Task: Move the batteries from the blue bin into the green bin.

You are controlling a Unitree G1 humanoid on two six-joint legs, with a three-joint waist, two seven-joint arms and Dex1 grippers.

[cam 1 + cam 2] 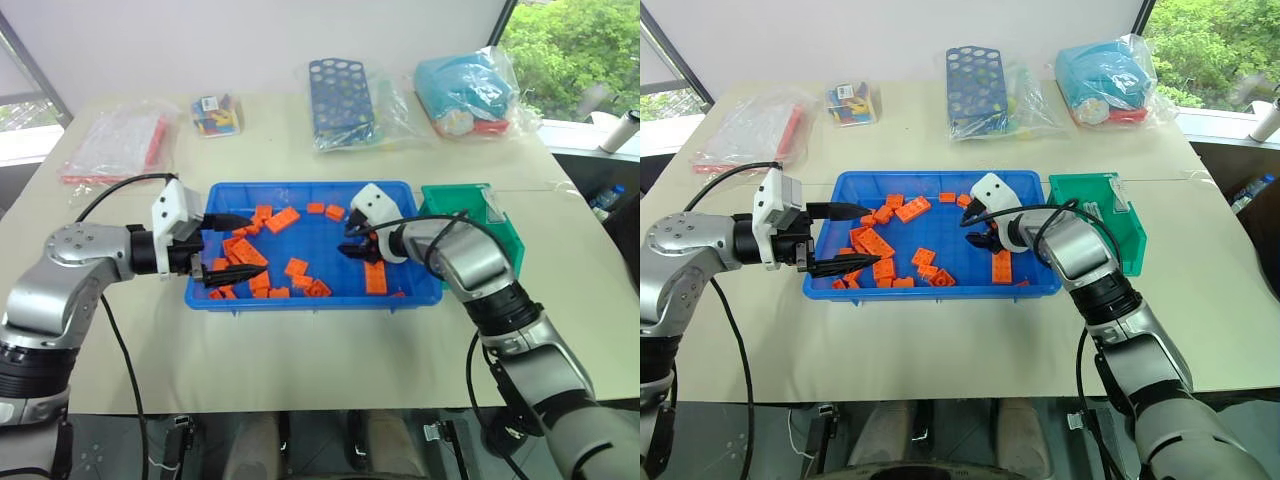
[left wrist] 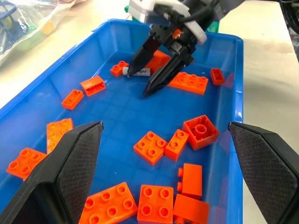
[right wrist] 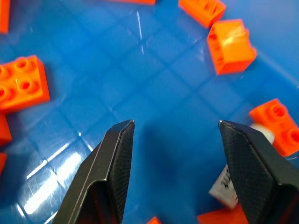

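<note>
The right gripper (image 1: 357, 240) hangs low inside the blue bin (image 1: 400, 192), tilted down toward its floor, with its two black fingers spread apart and nothing between them. That spread fits a reach for a pick: in the left wrist view a small pale cylinder with dark lettering, apparently one of the batteries (image 2: 136, 71), lies on the tray floor right by one of that gripper's fingertips, next to an orange block (image 2: 188, 82). The right wrist view shows the same pale piece (image 3: 225, 186) just beside the inner face of one finger, not yet squarely between the two, so the gripper seems to need a small shift sideways before it can close.

The left gripper (image 1: 224, 248) sits at the opposite end of the blue bin, fingers wide open and empty, level over a heap of orange blocks (image 1: 240, 255); it looks parked there to watch or to wait its turn, not to grasp.

The green bin (image 1: 505, 240) stands touching the blue bin's end on the robot's right, close to the right arm, which suits short carries. Something pale lies inside it (image 1: 1098, 208), but what it is cannot be told
</note>
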